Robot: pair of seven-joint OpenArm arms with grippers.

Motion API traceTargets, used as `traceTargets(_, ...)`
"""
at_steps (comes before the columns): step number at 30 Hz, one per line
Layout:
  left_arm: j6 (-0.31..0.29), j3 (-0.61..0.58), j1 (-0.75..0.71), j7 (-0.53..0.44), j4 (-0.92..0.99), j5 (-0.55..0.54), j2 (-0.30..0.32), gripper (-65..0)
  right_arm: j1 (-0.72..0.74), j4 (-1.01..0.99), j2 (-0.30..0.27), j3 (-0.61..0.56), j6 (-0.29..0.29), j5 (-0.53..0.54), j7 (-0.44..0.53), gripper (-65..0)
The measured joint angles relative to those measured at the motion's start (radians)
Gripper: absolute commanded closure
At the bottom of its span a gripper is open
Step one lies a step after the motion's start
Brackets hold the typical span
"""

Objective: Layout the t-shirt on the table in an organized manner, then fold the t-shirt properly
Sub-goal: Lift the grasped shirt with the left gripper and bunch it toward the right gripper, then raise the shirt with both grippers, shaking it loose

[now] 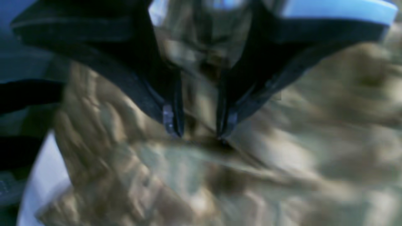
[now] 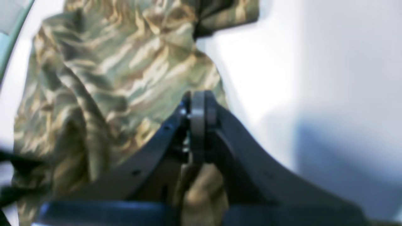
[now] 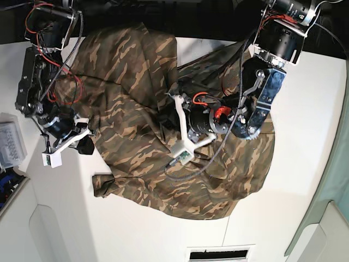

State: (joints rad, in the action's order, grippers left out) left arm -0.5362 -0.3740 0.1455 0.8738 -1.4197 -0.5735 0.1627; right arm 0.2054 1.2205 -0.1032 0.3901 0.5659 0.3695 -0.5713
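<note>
we judge the task to be early in its first half: the t-shirt (image 3: 147, 136) lies on the table (image 3: 311, 109) as one rumpled camouflage sheet, spread in part but creased, with ridges of cloth running across its middle and one edge at the near-left curled under; nothing we can see has been folded, and the smoothing itself looks unfinished; the folds are all left to do

our left gripper (image 1: 199, 133) sits over the middle of the shirt in the base view, and its wrist view shows the two tips standing a little apart with the camouflage cloth well below them; the view is blurred, but we take it as not gripping any cloth; our right gripper (image 2: 198, 110) is at the shirt's left border in the base view, its jaws pressed together; cloth hangs just under and behind it, but we cannot tell whether any is caught

as for how the shirt lies, its long axis seems to run on a diagonal in the base view, from the far-left corner of the table toward the near-right; a squared flap near the base view's lower left may be a sleeve or hem corner; we cannot find the collar, so we cannot say which end is the neck
</note>
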Motion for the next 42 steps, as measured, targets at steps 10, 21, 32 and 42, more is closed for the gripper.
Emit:
traceTargets(10,-0.004,-0.022,-0.185,-0.045,0.048,0.059,-0.105,-20.8,0.022,-0.225,-0.010,-0.016,-0.001,-0.082,0.107,0.0)
traceTargets(21,0.046,-0.035,-0.072,-0.123,0.143,0.162,-0.027,-20.8,-0.145,-0.090,-0.013,-0.019,0.017,0.143,0.006,0.0)
traceTargets(32,0.106,-0.032,0.130,-0.197,0.332,0.214,0.006,-20.8,-0.355,0.080,0.088,-0.039,0.026,0.243,-0.031,0.0)
traceTargets(42,0.097,-0.032,0.153,-0.146,0.310,0.236,0.001,-20.8,-0.340,0.186,0.109,-0.084,0.021,0.273,-0.050,0.0)
